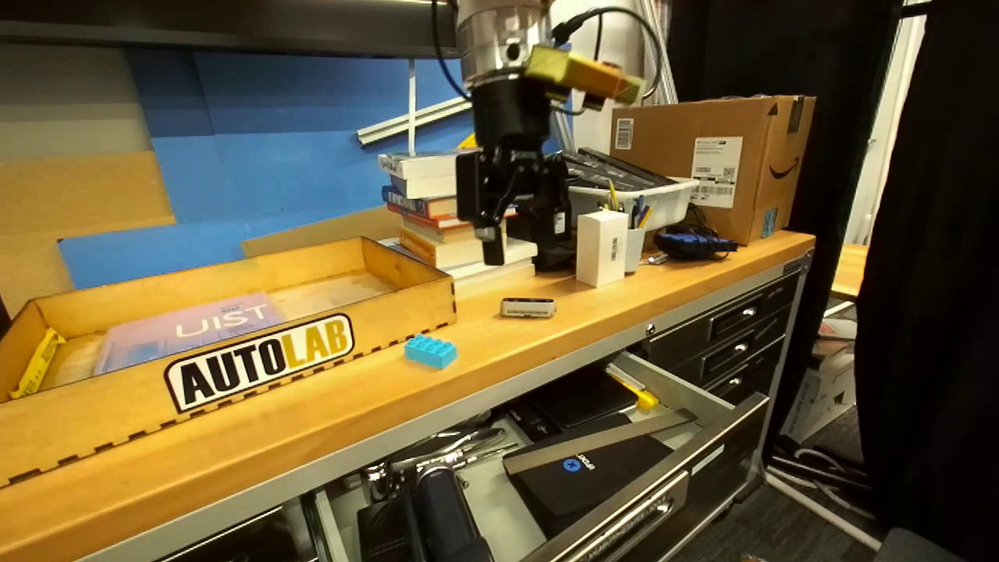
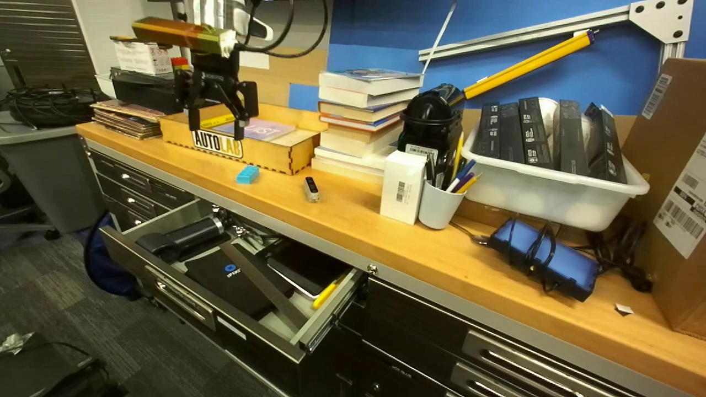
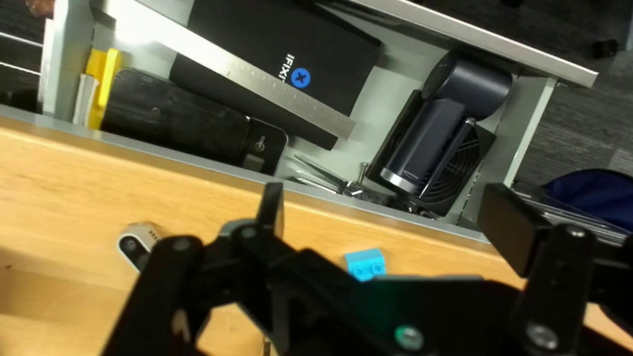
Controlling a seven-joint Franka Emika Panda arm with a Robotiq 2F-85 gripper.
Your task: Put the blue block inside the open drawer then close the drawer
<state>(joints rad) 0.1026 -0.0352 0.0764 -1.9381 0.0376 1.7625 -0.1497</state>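
Note:
The blue block (image 1: 431,352) is a small light-blue studded brick. It lies on the wooden bench top, near its front edge and in front of the AUTOLAB tray; it also shows in an exterior view (image 2: 247,175). My gripper (image 1: 521,238) (image 2: 217,125) hangs above the bench, higher than the block, with its fingers pointing down. In the wrist view the gripper (image 3: 390,217) is open and holds nothing; the block (image 3: 365,263) shows below and between the fingers, partly hidden by the gripper's body. The drawer (image 2: 204,298) (image 1: 648,499) is pulled out below the bench edge.
The drawer holds a black iFixit case (image 3: 316,54), a metal ruler (image 3: 237,69) and a dark hairdryer-like tool (image 3: 440,123). The AUTOLAB tray (image 1: 265,351), a small grey cylinder (image 1: 527,307), a white box (image 1: 602,248) and a book stack (image 2: 361,116) stand on the bench.

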